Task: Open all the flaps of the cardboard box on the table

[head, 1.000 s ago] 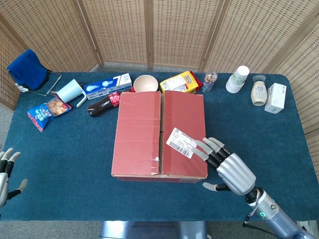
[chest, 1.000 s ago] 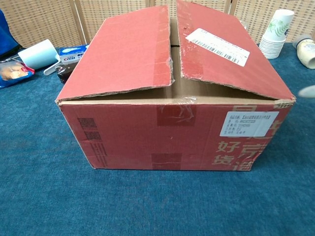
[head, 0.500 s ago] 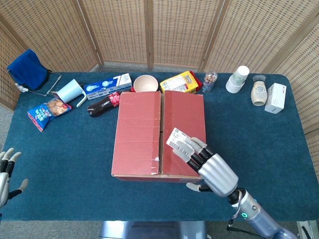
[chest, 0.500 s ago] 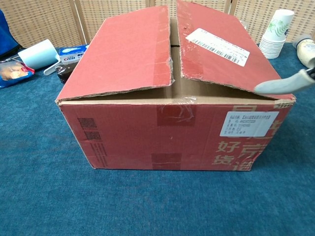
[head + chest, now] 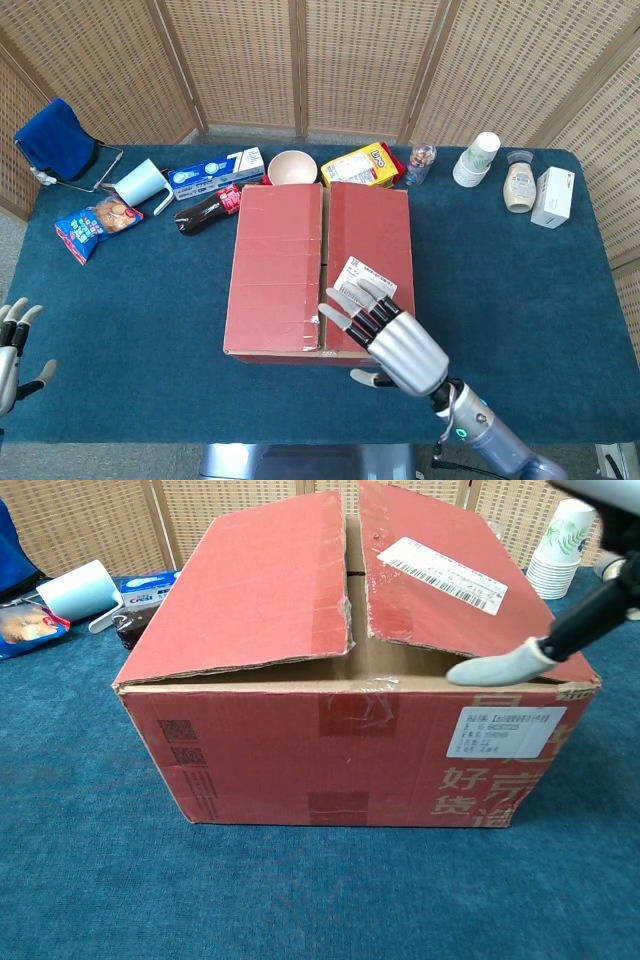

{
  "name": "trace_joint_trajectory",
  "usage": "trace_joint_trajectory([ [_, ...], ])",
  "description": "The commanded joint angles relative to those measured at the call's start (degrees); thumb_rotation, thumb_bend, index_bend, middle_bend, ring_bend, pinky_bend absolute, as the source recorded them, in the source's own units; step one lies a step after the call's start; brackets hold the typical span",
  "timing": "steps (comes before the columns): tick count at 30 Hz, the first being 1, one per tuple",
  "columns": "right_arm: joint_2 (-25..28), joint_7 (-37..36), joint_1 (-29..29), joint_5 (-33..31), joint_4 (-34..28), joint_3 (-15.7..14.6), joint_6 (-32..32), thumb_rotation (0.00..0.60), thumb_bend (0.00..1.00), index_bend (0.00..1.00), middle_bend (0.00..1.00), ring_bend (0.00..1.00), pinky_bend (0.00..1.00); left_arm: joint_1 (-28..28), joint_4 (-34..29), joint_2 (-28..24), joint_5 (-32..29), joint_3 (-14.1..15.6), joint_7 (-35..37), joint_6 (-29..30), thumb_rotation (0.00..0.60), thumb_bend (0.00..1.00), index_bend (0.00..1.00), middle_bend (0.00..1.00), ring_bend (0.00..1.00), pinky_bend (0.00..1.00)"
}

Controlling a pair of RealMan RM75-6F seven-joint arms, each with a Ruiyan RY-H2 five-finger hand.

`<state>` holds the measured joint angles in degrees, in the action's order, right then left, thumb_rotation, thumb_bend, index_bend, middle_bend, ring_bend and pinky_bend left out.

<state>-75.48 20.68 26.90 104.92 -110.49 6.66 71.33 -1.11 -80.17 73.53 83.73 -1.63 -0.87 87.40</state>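
The red cardboard box (image 5: 300,260) (image 5: 340,740) sits mid-table with its two top flaps lying nearly flat, a seam between them. A white shipping label (image 5: 372,276) (image 5: 440,572) is stuck on the right flap (image 5: 440,590). My right hand (image 5: 385,335) hovers over the box's near right corner, fingers spread and reaching across the right flap toward the seam. In the chest view one fingertip (image 5: 495,665) lies at that flap's front edge. My left hand (image 5: 12,345) stays open at the far left table edge, away from the box.
Behind the box stand a bowl (image 5: 292,167), a yellow snack box (image 5: 362,164), a cola bottle (image 5: 205,209) and a blue carton (image 5: 215,171). At left lie a cup (image 5: 140,184) and a snack bag (image 5: 95,225). Paper cups (image 5: 476,158), a jar (image 5: 518,185) and a white box (image 5: 552,197) stand far right.
My right hand has moved left from beside the box's right edge to over its near right corner, its fingers now across the label. The box and left hand are unchanged.
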Motion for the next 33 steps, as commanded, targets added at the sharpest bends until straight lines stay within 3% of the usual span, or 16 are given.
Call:
trace_joint_trajectory([
  [1,-1.2,1.5,0.5,-1.0,0.0,0.5,-0.7,0.52,0.09,0.0,0.0,0.0,0.15,0.0,-0.1,0.0,-0.1,0.0,-0.1,-0.1,0.6,0.19,0.12,0.0,0.0,0.0],
  [27,-8.2,10.6,2.2,-5.7,2.2,2.2,0.0,0.525,0.17,0.0,0.0,0.0,0.15,0.2,0.4,0.3,-1.0,-0.2,0.0,-0.8,0.6,0.19,0.12,0.0,0.0,0.0],
  [33,-8.5,11.5,1.8,-5.2,2.1,1.8,1.2,0.568,0.29,0.0,0.0,0.0,0.15,0.2,0.4,0.2,-1.0,-0.2,0.2,-0.9,0.6,0.19,0.12,0.0,0.0,0.0],
])
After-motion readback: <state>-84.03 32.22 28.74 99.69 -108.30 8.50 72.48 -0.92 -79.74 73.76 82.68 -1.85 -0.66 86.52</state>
